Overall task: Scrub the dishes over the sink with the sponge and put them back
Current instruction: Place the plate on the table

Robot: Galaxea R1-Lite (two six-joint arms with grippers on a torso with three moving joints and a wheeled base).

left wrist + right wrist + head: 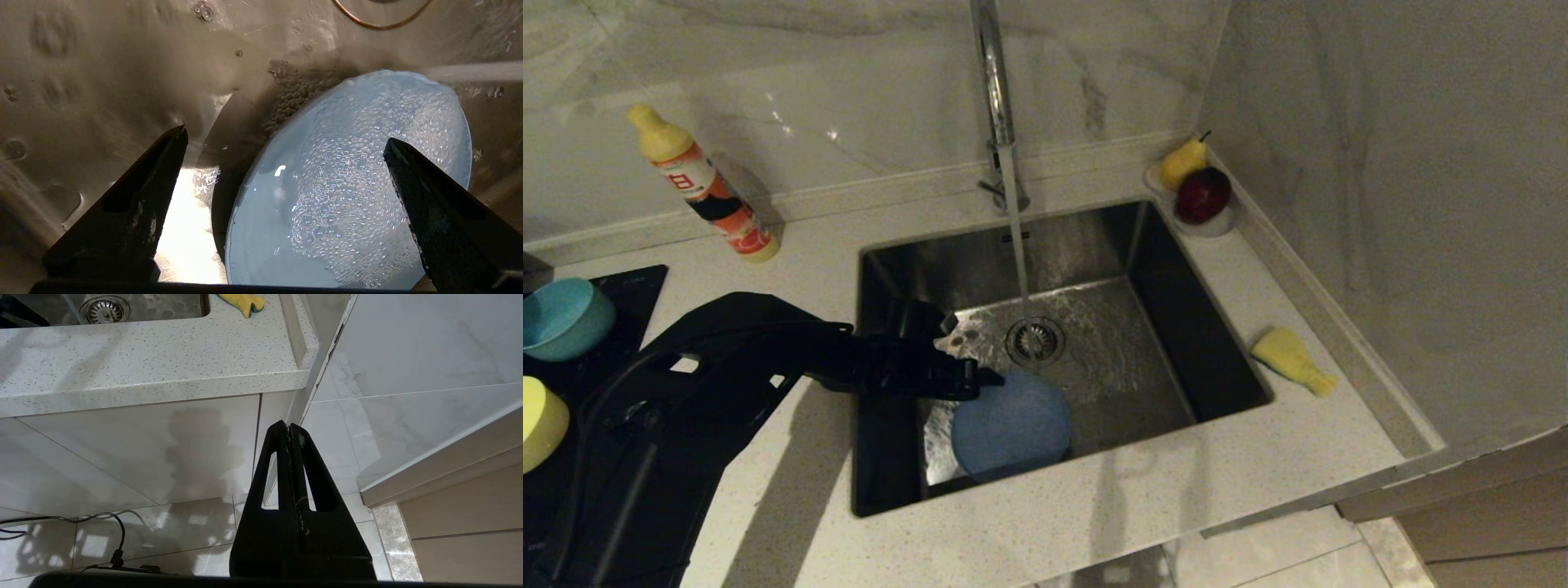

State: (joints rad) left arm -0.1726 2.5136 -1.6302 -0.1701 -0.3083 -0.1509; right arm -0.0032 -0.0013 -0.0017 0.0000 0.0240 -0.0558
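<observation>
Currently hovering left gripper [286,147], fingers wide apart, over light-blue plate [1011,426] lying in sink [1176,327], 7 o'clock from drain [1035,340]. Parking right gripper [291,428] pinched together, empty, in front of counter [143,367].

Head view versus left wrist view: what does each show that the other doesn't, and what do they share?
Only the head view: the tap, teal bowl, yellow bowl, sponge on the counter, detergent bottle and fruit dish. Only the left wrist view: soap bubbles covering the plate. Both: the light-blue plate in the sink, with the open left end effector over it.
</observation>
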